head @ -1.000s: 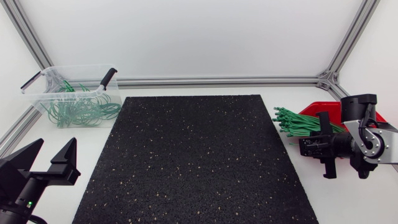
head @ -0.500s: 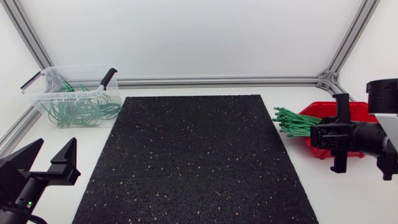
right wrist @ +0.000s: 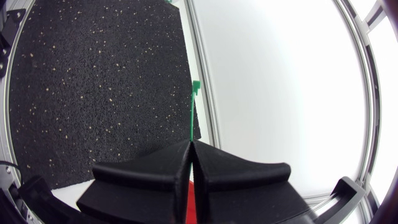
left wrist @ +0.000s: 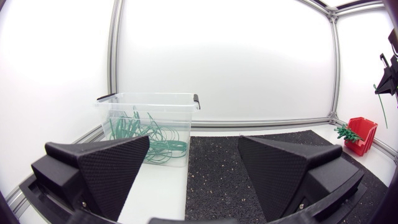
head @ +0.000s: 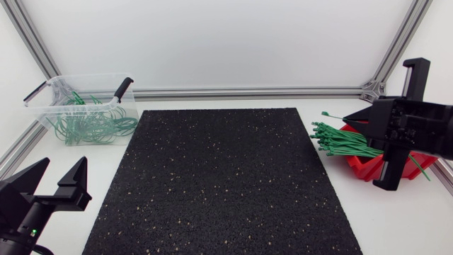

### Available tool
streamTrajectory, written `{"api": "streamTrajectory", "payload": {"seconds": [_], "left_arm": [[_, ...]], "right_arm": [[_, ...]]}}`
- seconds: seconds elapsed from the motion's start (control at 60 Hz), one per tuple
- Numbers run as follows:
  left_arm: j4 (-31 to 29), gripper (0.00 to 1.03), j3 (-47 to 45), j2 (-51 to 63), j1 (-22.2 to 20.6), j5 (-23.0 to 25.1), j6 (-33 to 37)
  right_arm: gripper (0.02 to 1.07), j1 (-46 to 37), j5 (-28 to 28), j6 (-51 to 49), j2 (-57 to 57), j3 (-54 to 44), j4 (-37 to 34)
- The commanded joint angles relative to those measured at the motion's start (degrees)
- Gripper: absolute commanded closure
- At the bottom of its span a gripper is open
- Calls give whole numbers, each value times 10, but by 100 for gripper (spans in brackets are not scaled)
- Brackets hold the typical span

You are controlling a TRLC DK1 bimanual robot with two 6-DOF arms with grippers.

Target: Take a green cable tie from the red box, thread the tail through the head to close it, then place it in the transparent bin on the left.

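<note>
While the right tool point(head: 348, 120) hangs above the red box point(head: 362, 167) in the head view, its fingers are pressed together on a single green cable tie point(head: 333, 115). The tie's head end sticks out ahead of the tips, and holding it up, apart from the bundle of green ties point(head: 340, 140) just under the tool, looks meant to keep one tie clear of the rest. Well apart from it, across the black mat point(head: 219, 177) on the bench point(head: 410, 227), the left tool point(head: 53, 183) sits low with its fingers spread and nothing between them. The transparent bin point(head: 51, 122) ahead of it holds closed ties point(head: 95, 126); I judge it waits there to take the free end for threading. In the left wrist view both wedges of the left tool point(left wrist: 193, 168) stand wide apart and empty, the bin point(left wrist: 124, 102) is ahead of one finger, and the red box point(left wrist: 362, 132) lies far ahead beyond the other, with the right tool high above it. In the right wrist view the right tool point(right wrist: 191, 144) has its fingers flat against each other, the tie point(right wrist: 191, 115) pinched in the seam and running straight ahead to its small head. That grip leaves the head exposed, which suits feeding the tail through; threading is not yet begun
</note>
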Motion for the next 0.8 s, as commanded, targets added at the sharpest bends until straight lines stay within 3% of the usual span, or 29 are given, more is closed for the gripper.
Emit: {"api": "streamTrajectory", "payload": {"seconds": [0.0, 0.117, 0.317, 0.567, 0.783], "left_arm": [[-12, 4, -22, -4, 3, 1, -5], [-11, 4, -22, -4, 3, 1, -5], [-9, 4, -20, -5, 2, 1, -5], [-19, 4, 7, -4, 3, 21, -23], [-21, 4, 52, 50, 2, 54, -60]], "right_arm": [[101, 54, 35, 68, 7, 14, -16], [101, 152, 105, 146, 10, 3, -31], [101, 251, 106, 273, 39, -8, -49], [101, 247, -51, 420, 121, 21, -36], [101, 180, -274, 517, 212, 65, -36]]}}
